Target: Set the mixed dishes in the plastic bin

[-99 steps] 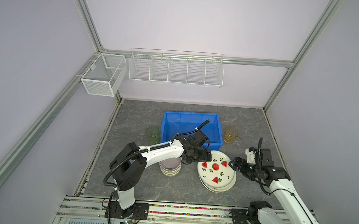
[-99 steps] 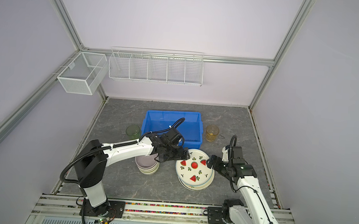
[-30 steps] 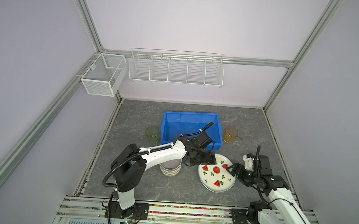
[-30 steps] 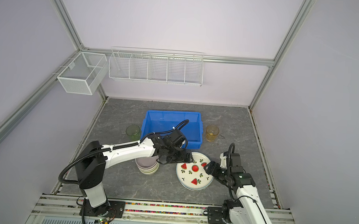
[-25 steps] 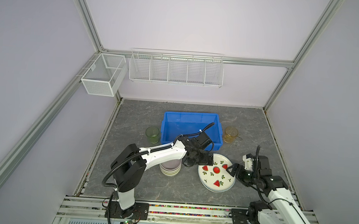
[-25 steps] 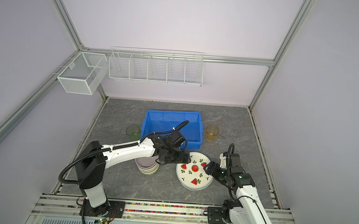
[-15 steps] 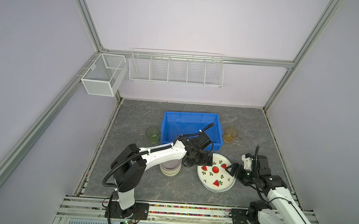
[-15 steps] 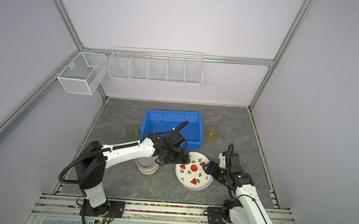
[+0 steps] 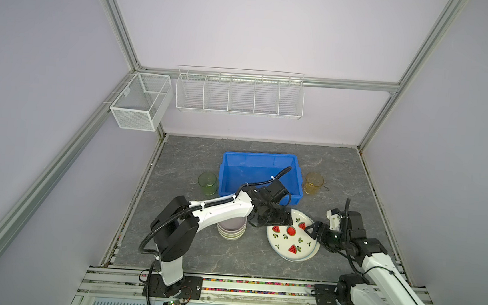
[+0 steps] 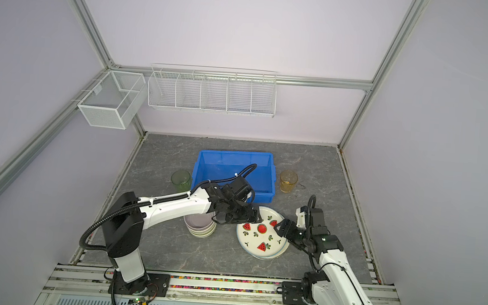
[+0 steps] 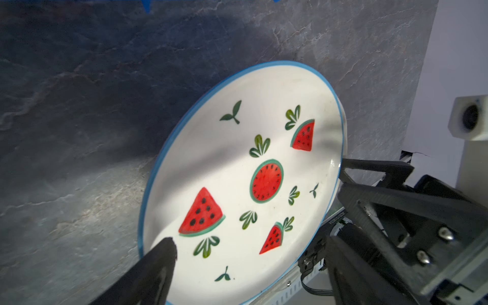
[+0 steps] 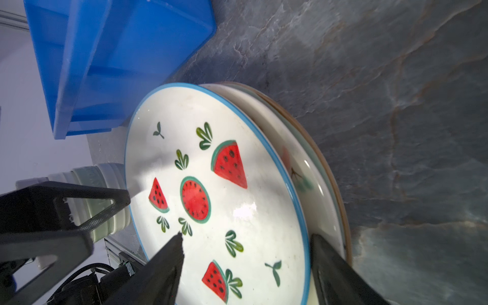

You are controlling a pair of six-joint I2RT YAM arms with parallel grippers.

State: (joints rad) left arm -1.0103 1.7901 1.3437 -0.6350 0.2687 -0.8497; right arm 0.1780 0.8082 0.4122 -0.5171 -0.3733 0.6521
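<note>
Both hands stand mostly open, gripping nothing. Left hand (image 9: 274, 220) hovers at the plate's (image 9: 288, 240) 11 o'clock rim. Right hand (image 9: 312, 233) straddles its 3 o'clock rim. The plate tops a stack on the desk (image 9: 199, 245), at the bin's (image 9: 260, 155) 5 o'clock. Only the left wrist view shows no bowls.

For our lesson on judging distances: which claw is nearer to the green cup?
Left. The left claw sits at the edge of the watermelon plate facing the green cup; the right claw is at its opposite edge, farther away.
</note>
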